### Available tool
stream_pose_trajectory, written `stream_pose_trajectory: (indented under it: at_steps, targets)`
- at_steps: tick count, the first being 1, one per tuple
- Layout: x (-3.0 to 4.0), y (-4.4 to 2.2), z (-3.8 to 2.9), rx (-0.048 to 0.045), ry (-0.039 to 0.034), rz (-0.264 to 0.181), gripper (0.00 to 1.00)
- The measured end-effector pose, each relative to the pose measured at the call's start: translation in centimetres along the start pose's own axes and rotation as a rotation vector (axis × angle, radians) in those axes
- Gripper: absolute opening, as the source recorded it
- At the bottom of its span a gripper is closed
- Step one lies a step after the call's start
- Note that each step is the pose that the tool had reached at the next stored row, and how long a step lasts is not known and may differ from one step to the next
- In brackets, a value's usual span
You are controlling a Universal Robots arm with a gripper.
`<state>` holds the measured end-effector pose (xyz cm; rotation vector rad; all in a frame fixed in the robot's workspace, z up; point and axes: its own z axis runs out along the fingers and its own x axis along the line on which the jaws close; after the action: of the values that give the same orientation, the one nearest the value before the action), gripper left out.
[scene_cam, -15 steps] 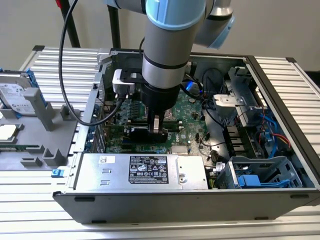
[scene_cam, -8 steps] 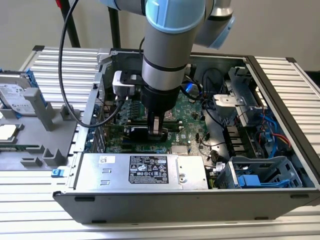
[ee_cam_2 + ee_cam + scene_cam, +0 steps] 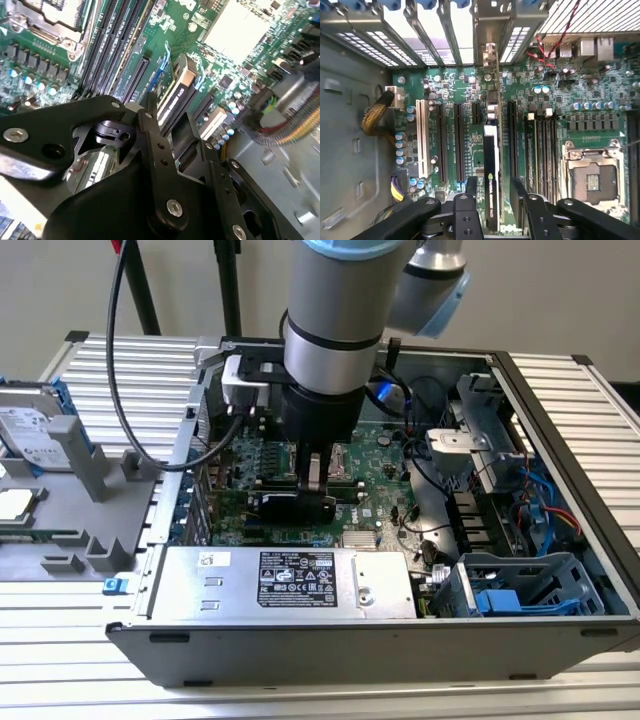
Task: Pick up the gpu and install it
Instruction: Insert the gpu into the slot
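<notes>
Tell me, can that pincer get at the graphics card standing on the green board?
Probably yes: the pincer already sits over the gpu, fingers either side of its top edge, with neighbouring slots on the motherboard empty.

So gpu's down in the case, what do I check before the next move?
1. gpu upright, edge-on to the motherboard: ok.
2. gpu parallel to the black slots: ok.
3. gpu fully seated in its slot: cannot tell.
4. Gripper straddles the gpu's near end: ok.
5. gpu's far end reaches the rear panel: ok; locked there: cannot tell.
6. Yellow cable bundle clear of the gpu: ok.
</notes>
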<state>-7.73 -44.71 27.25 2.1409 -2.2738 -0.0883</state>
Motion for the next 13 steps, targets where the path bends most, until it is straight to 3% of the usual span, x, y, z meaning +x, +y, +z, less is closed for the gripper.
stream_pose_trajectory:
  at_steps: [3,5,6,13]
  targets:
    - [-0.04,0.07,-1.34,0.0002,-0.0001,0.0,1.0]
    - [-0.04,0.07,-1.49,0.0002,0.0001,0.0,1.0]
    - [-0.04,0.07,-1.49,0.0002,0.0001,0.0,0.0]
    - [-0.04,0.08,-1.52,0.0001,0.0003,0.0,0.0]
